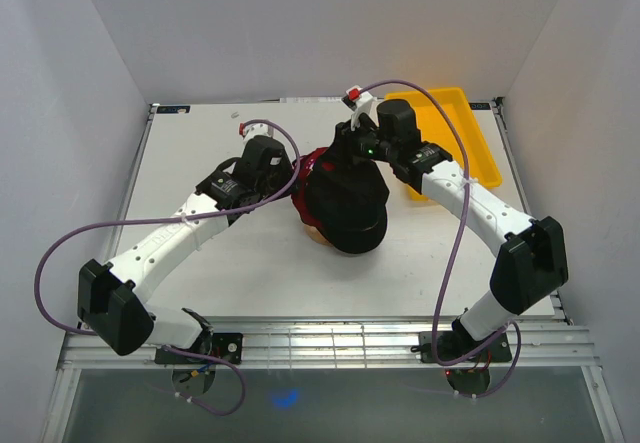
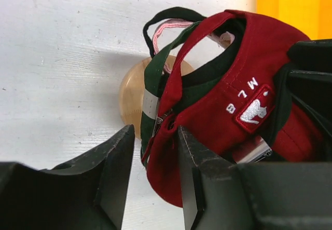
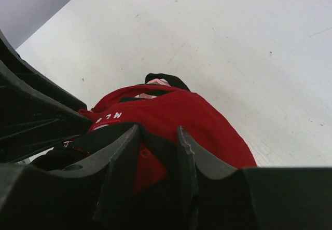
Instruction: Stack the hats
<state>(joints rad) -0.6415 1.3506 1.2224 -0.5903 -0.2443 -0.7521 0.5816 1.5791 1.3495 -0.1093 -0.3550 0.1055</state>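
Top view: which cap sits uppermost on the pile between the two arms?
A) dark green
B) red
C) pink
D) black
D: the black cap covers the pile from above, with only a strip of the red cap showing past its left edge.

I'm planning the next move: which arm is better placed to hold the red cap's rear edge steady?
Left, likely. The left claw straddles the red cap at its rear edge by the strap; the right claw sits over the black cap atop the pile.
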